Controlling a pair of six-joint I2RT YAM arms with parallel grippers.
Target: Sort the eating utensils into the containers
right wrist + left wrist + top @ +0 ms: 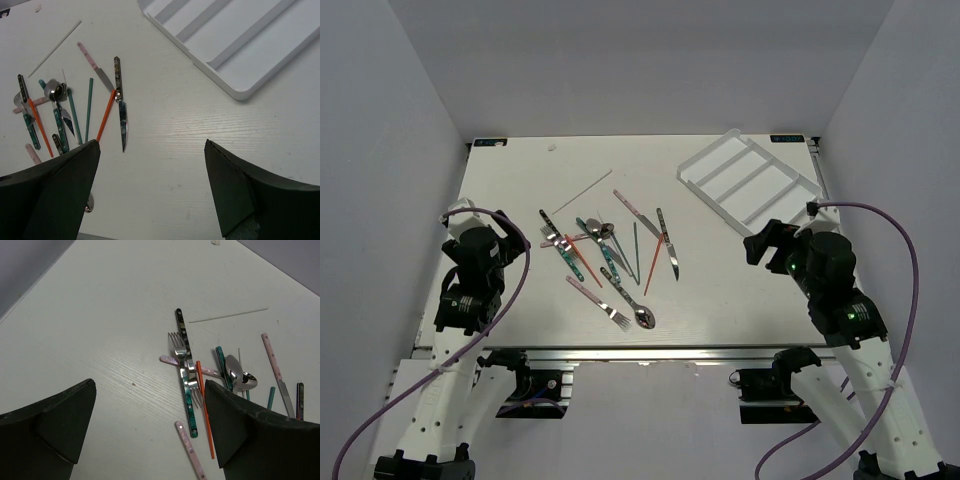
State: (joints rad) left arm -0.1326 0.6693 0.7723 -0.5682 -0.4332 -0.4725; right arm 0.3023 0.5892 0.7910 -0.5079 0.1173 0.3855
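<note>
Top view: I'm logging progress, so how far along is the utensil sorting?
Done: nothing; the tray looks empty. In hand: nothing; the left end effector and right end effector are open and hold nothing. Left: all the utensils, lying loose mid-table.

You are looking at a white table (510,190) showing a faint wood grain. The divided tray (760,195) is showing translucent white. Among the utensils (603,230) you are seeing an orange stick (205,410), a teal marbled handle (188,405), a black handle (181,325) carrying pale specks, a pink speckled knife handle (270,352) and a thin white stick (227,316). The metal heads are gleaming silver. The cables (915,280) are showing purple, the arm links (430,410) white.
</note>
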